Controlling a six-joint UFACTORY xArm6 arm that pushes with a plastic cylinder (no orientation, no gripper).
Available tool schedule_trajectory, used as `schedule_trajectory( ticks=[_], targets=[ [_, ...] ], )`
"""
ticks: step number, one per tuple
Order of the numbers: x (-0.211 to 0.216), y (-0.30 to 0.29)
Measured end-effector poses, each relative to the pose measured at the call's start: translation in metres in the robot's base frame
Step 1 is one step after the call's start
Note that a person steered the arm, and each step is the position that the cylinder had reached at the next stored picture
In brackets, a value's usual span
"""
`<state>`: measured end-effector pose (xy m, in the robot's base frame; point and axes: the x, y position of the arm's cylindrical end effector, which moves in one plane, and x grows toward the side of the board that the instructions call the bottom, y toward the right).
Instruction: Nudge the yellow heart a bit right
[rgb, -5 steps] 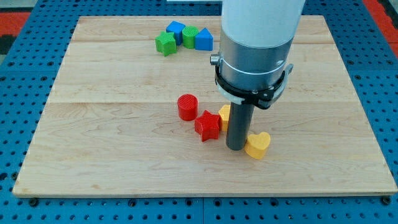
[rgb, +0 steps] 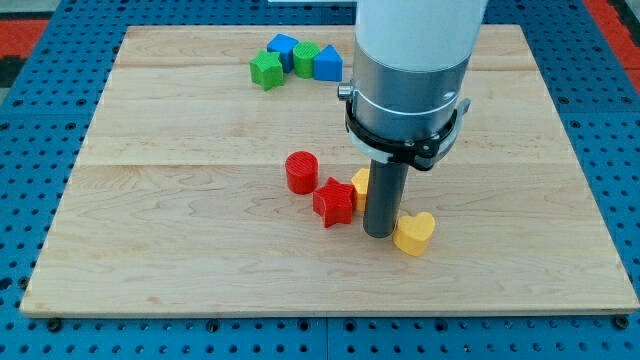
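The yellow heart (rgb: 415, 232) lies on the wooden board (rgb: 180, 200) right of centre, near the view's bottom. My tip (rgb: 378, 235) rests on the board against the heart's left side. A red star block (rgb: 333, 203) sits just left of the rod. Another yellow block (rgb: 360, 184) is partly hidden behind the rod.
A red cylinder (rgb: 301, 172) stands left of the red star. At the view's top are a green block (rgb: 266, 70), a blue block (rgb: 283, 48), a second green block (rgb: 304, 58) and a second blue block (rgb: 327, 63) in a cluster.
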<state>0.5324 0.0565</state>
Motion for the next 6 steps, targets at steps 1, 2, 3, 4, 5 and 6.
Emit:
schedule_trajectory(
  ticks=[1, 2, 3, 4, 5, 6],
  targets=[
    [0.0, -0.005],
    [0.0, -0.013],
    [0.0, -0.013],
    [0.0, 0.011],
    [0.0, 0.04],
    [-0.002, 0.04]
  ],
)
